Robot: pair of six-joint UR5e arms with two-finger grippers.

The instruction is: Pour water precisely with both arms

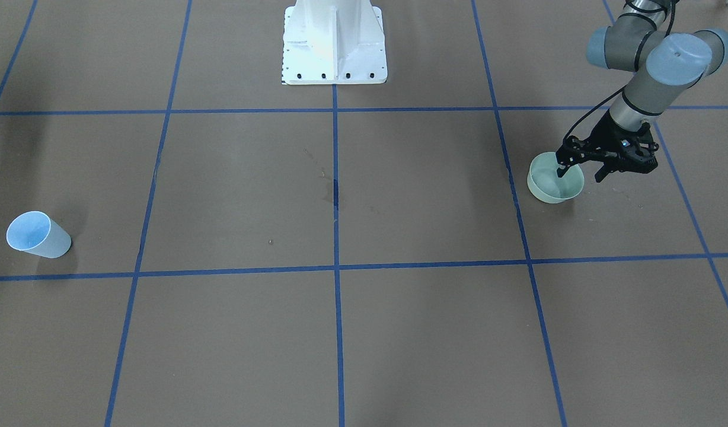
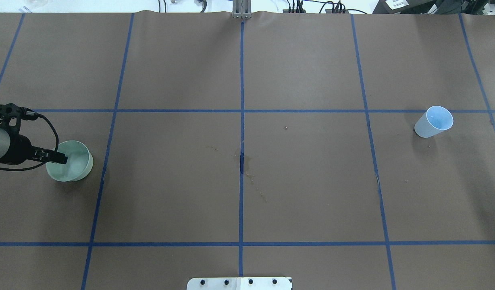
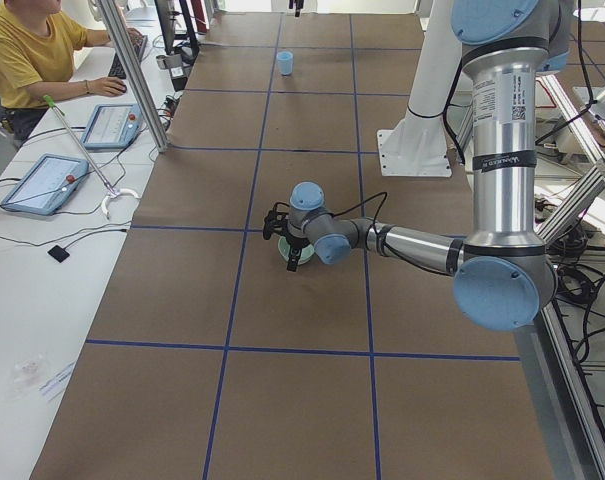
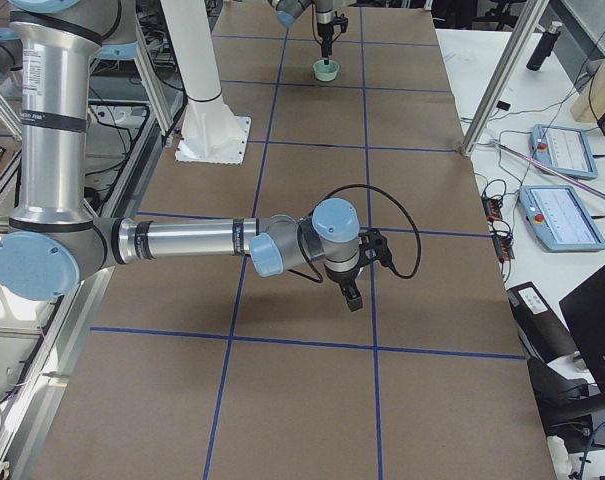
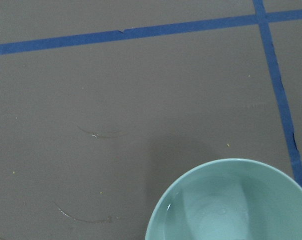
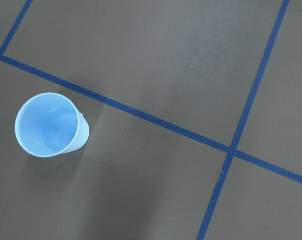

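Note:
A pale green bowl (image 1: 548, 188) stands on the brown table at my left side; it also shows in the overhead view (image 2: 72, 166) and the left wrist view (image 5: 230, 205). Faint glints of clear water (image 5: 218, 212) lie in it. My left gripper (image 1: 580, 175) is open, one finger inside the bowl and one outside its rim. A pale blue cup (image 2: 433, 121) stands upright at the far right side, also in the right wrist view (image 6: 48, 125). My right gripper (image 4: 352, 290) shows only in the exterior left and right views, above the table; I cannot tell its state.
The white pedestal (image 1: 334, 47) stands at the robot's edge of the table. Wet spots (image 2: 244, 161) mark the table's middle. An operator (image 3: 27, 55) sits at a side bench with tablets (image 3: 42, 182). Aluminium posts (image 4: 502, 80) stand along that side.

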